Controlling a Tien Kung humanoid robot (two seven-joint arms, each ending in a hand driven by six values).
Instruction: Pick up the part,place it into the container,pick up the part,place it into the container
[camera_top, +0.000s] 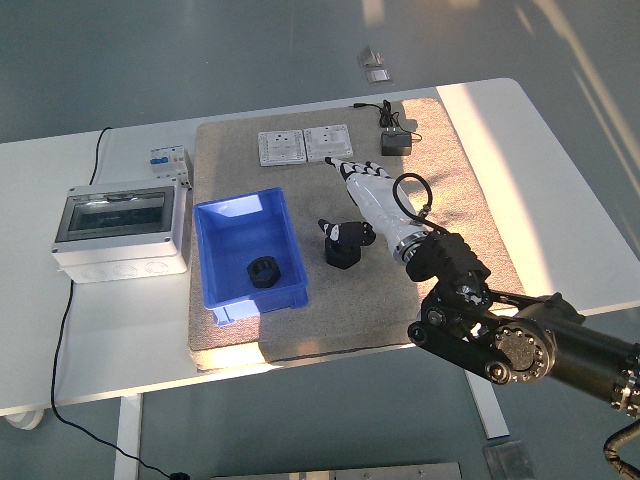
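A black ring-shaped part lies inside the blue container on the left half of the mat. A second black part stands on the mat just right of the container. My right hand, white with black fingertips, hovers over the mat's middle, fingers stretched out and pointing toward the far side. Its thumb hangs just above the second part; I cannot tell whether it touches it. The hand holds nothing. My left arm is out of sight.
Two white switch plates and a black adapter with its cable lie at the brown mat's far edge. A grey distribution box and a small breaker sit left of the mat.
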